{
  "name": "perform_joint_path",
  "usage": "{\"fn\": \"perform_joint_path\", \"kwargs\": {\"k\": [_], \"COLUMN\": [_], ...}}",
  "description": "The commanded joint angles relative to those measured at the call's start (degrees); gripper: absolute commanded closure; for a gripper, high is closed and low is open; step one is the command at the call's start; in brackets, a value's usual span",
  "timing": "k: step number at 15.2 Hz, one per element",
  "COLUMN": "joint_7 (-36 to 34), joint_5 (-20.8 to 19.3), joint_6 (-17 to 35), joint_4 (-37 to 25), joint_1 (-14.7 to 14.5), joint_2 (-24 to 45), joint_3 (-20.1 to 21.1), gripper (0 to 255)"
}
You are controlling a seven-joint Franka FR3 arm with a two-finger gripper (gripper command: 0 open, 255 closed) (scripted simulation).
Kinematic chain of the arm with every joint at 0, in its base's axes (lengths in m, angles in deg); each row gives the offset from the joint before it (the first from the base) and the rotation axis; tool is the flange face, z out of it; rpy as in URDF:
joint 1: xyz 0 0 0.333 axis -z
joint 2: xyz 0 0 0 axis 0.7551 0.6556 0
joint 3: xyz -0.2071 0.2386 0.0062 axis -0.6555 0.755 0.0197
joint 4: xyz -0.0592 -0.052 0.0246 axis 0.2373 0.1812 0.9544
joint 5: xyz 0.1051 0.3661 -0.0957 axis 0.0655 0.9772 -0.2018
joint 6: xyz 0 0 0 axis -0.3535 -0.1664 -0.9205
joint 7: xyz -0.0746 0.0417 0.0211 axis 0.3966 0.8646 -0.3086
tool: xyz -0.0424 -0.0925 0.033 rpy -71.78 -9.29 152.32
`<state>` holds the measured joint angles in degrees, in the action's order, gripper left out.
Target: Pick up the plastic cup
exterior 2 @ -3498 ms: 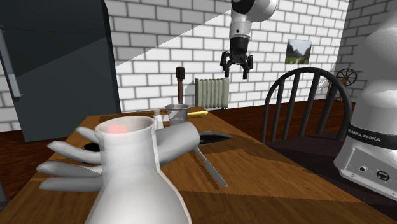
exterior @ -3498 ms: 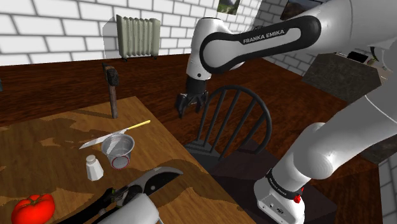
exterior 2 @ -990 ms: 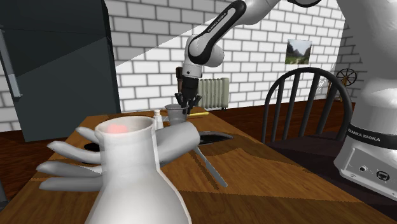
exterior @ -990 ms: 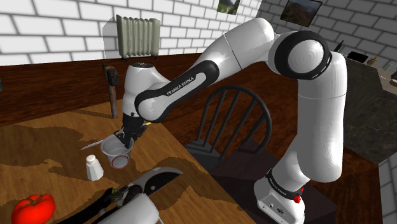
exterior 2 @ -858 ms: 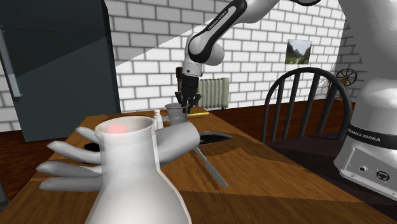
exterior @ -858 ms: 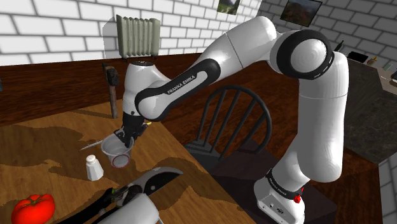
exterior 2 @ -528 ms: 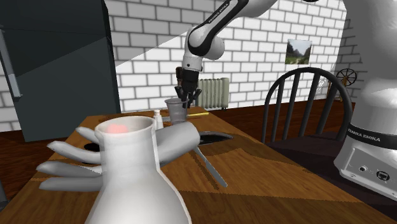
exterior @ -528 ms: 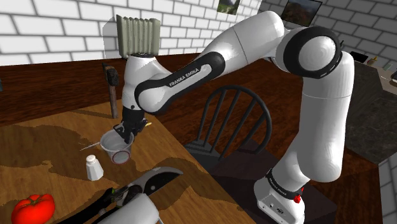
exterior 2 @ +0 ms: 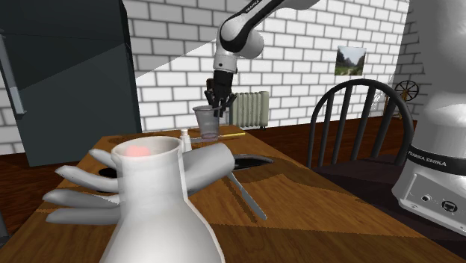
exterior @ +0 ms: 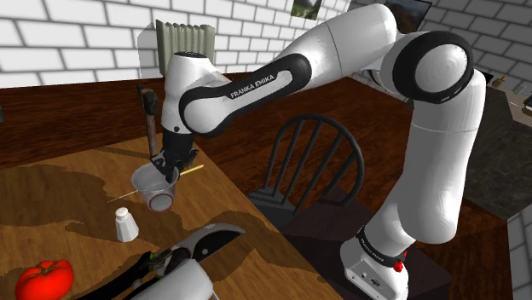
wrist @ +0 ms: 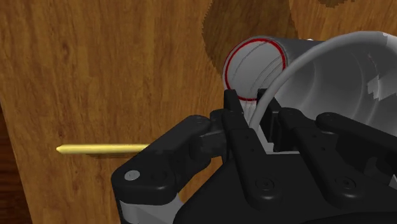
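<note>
Shoulder view: black two-finger gripper [exterior: 167, 165] pinches the rim of a grey translucent cup with a red-ringed base [exterior: 156, 189]. The cup is tilted, just above the wooden table [exterior: 77, 247], near a small white shaker [exterior: 126, 224]. Second exterior view: cup [exterior 2: 207, 121] hangs under the gripper [exterior 2: 216, 104]. Wrist view: fingers [wrist: 233, 108] clamp the cup wall [wrist: 331, 70]; a thin yellow stick [wrist: 95, 149] lies on the wood.

Red tomato [exterior: 43, 279], white shaker [exterior: 126, 224] and black shears [exterior: 211, 236] sit on wooden table [exterior: 60, 198].

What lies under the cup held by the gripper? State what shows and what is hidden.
Under the cup, clasped at its rim by the gripper, wooden table shows. A yellow-handled knife lies there too; the cup covers its middle.
</note>
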<state>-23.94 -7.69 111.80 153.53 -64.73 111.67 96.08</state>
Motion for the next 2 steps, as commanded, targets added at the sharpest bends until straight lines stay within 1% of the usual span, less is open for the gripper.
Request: {"fn": "perform_joint_path", "kwargs": {"k": [1, 2], "joint_7": [0.1, 0.1], "joint_5": [0.3, 0.3], "joint_6": [-0.8, -0.8], "joint_4": [-0.2, -0.2], "joint_1": [0.2, 0.2], "joint_2": [-0.7, -0.7], "joint_3": [0.1, 0.1], "gripper": [255, 255]}}
